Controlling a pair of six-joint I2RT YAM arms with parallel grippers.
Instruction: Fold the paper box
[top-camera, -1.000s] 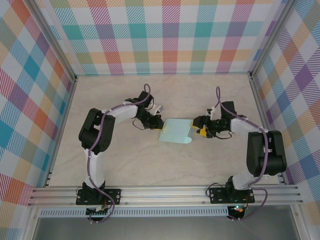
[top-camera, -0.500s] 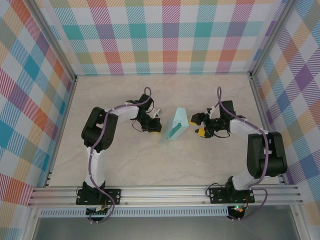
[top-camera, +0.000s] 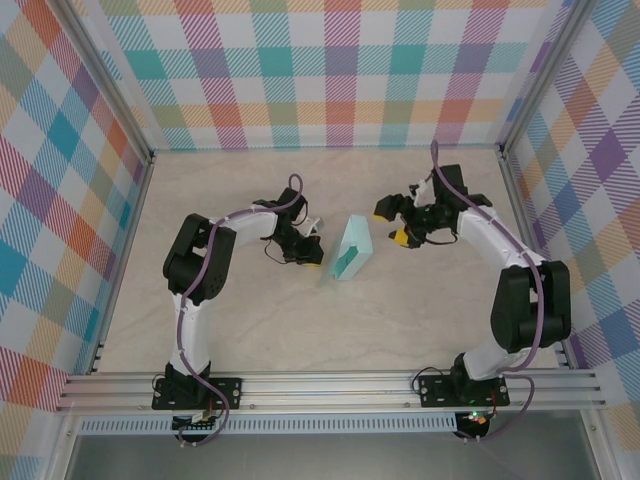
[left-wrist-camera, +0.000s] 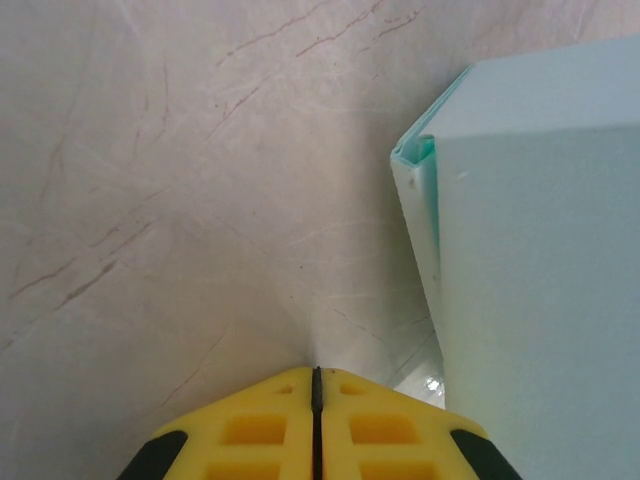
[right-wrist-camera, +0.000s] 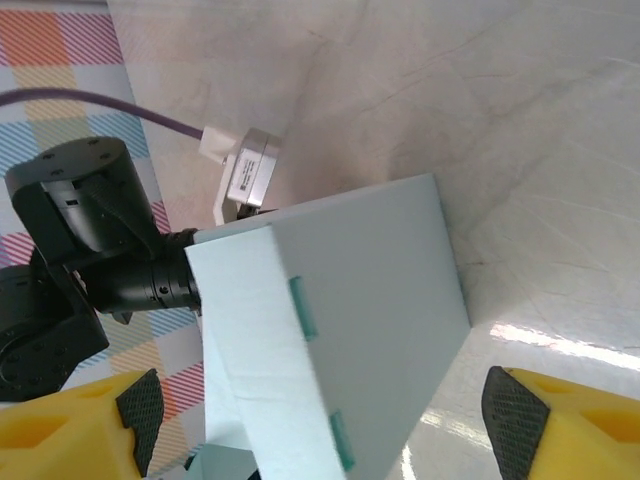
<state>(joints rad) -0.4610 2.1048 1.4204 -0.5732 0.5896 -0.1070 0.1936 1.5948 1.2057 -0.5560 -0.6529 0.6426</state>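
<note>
Paper box (top-camera: 352, 250) stands on edge between the grippers.
Left gripper (top-camera: 313, 258) is clenched, empty, beside it; right gripper (top-camera: 392, 222) is spread wide, apart.

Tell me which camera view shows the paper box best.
Right wrist: the paper box is close, showing two faces, the folded edge between them and two darker slots. Top external shows it whole but small and far off. Left wrist shows one corner and a plain face.
</note>
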